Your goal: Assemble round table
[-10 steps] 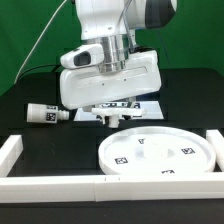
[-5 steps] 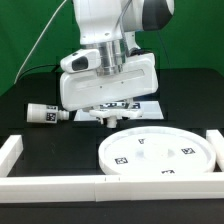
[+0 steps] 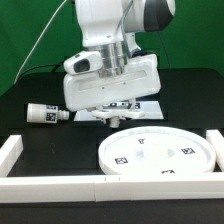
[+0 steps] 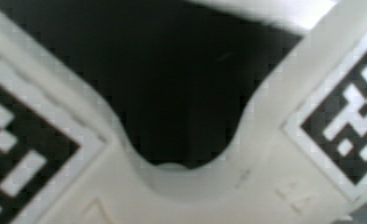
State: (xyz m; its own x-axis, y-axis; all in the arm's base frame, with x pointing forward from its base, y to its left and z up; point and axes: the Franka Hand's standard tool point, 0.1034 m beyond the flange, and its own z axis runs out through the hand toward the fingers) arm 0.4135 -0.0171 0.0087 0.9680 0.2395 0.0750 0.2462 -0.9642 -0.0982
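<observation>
My gripper [image 3: 112, 110] is low over the table at the middle of the exterior view. Its white hand hides most of the small cross-shaped foot [image 3: 118, 118], which the jaws straddle and appear shut on. In the wrist view the foot [image 4: 180, 195] fills the picture very close up, with a tag on each arm and a dark notch between them; my fingers do not show there. The short cylindrical leg [image 3: 45, 113] lies on its side toward the exterior view's left. The large rimmed round disc [image 3: 160, 152] lies flat in front, toward the right.
White border rails run along the front [image 3: 50, 184] and stand at the left [image 3: 10, 150] and right [image 3: 214, 140] ends. The marker board [image 3: 150, 103] lies behind the hand. A cable hangs at the back left.
The hand has shifted slightly toward the exterior view's right and turned a little over the foot. The leg and the disc have not moved.
</observation>
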